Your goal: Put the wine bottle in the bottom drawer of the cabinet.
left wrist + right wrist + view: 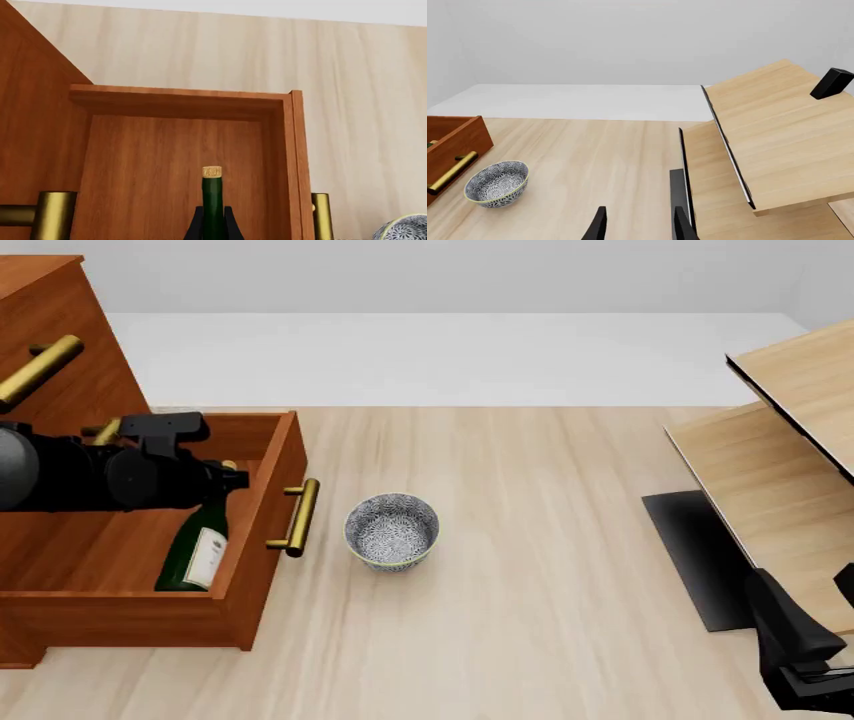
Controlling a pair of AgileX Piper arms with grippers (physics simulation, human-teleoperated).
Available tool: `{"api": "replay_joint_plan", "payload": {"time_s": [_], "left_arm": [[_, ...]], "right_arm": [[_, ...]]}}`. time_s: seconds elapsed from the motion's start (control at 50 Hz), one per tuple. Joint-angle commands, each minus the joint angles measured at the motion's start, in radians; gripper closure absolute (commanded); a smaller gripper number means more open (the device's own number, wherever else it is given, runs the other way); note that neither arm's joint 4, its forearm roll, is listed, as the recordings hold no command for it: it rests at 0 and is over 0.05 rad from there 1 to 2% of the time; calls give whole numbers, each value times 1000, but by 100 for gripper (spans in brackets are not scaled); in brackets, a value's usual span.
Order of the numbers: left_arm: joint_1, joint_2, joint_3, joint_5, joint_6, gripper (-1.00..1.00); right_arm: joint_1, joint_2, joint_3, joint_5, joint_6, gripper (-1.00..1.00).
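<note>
The wine bottle [198, 552] stands tilted inside the open bottom drawer [264, 530] of the cabinet [74, 335], its white label facing up and its base near the drawer's front wall. My left gripper [222, 484] is shut on the bottle's neck. In the left wrist view the green neck with its cork [212, 192] sits between the two black fingers [194, 226], above the drawer's floor [153, 165]. My right gripper [639, 227] is open and empty, far away at the table's near right.
A blue-and-white patterned bowl [391, 530] sits on the table just right of the drawer's brass handle [299, 517]. The pale shelf unit [787, 450] with a dark mat [694, 550] stands at the right, next to my right arm [798, 645].
</note>
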Motion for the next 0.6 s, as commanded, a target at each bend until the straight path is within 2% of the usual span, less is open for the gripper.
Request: {"api": "replay_joint_plan", "payload": {"time_s": [0.02,0.38,0.4,0.6], "left_arm": [[-3,1,9,3,10,100],[13,-6,4,5,24,100],[12,-7,3,6,22,-100],[19,-18,-6,18,25,-100]], "right_arm": [[1,2,0,-2,0,-100],[3,0,0,2,1,-100],[3,0,0,2,0,-100],[3,1,0,2,1,-100]]}}
